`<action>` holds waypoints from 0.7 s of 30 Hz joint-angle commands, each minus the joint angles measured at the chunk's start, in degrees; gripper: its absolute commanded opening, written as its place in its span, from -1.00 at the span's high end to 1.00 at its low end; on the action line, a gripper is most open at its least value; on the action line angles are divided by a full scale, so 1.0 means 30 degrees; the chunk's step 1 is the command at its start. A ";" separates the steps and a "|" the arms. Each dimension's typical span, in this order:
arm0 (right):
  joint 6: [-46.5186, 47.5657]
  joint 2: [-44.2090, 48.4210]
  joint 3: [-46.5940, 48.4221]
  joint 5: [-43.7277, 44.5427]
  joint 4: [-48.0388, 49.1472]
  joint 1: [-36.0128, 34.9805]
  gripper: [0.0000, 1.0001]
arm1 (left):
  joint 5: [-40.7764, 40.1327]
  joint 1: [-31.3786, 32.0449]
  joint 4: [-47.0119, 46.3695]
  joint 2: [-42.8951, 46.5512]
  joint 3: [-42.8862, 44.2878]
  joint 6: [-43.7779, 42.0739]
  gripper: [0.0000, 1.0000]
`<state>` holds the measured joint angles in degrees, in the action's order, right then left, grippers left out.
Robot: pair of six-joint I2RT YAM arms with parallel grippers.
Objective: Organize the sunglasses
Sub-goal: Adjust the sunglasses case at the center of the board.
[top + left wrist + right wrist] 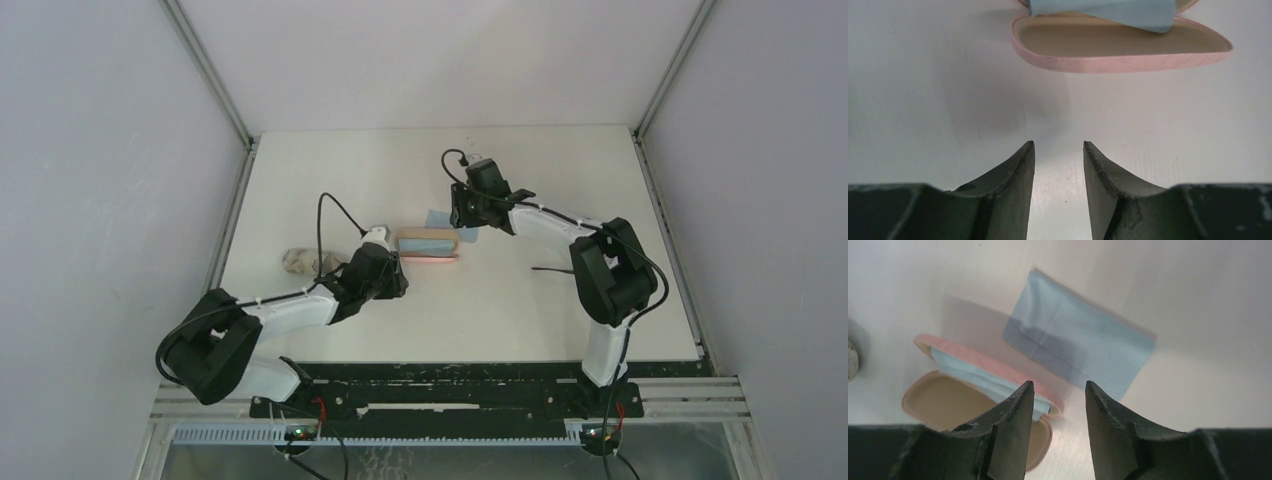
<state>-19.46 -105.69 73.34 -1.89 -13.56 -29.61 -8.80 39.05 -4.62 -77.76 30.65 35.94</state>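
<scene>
An open pink case [428, 245] lies mid-table with a light-blue cloth [1108, 12] in its far half; its near half [1118, 50] shows a bare beige lining. My left gripper [1058, 145] is open, low over the table just short of the case, holding nothing. My right gripper [1059, 385] is also open and hangs above the case's right end [1048, 407], near a second light-blue cloth [1078, 345] lying flat on the table. Of the sunglasses I see only a thin black rod [550, 268] beside the right arm's elbow; whether it belongs to them I cannot tell.
A grey-patterned case [300, 262] lies shut to the left of my left gripper [398, 273]. The right arm [610, 265] reaches across the table's right half. Grey walls close in the white table [350, 170] on three sides.
</scene>
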 commanded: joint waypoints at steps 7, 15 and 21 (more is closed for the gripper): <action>0.0145 -0.3174 0.4350 0.1263 -0.0894 -0.0003 0.15 | -0.1874 -0.0453 0.0024 -0.2071 0.1875 0.1315 0.09; 0.0934 -0.3912 0.5367 0.0722 -0.2291 -0.0533 0.18 | -0.1788 -0.1560 0.0702 -0.3356 0.3435 0.1182 0.08; 0.1067 -0.3384 0.4437 0.0272 -0.2583 -0.0792 0.23 | -0.1814 -0.1978 0.1030 -0.3752 0.4332 0.0940 0.07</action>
<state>-17.54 -117.86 87.48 0.12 -20.82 -31.18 -13.34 33.95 -1.87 -88.47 39.88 38.57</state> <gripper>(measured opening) 0.394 0.462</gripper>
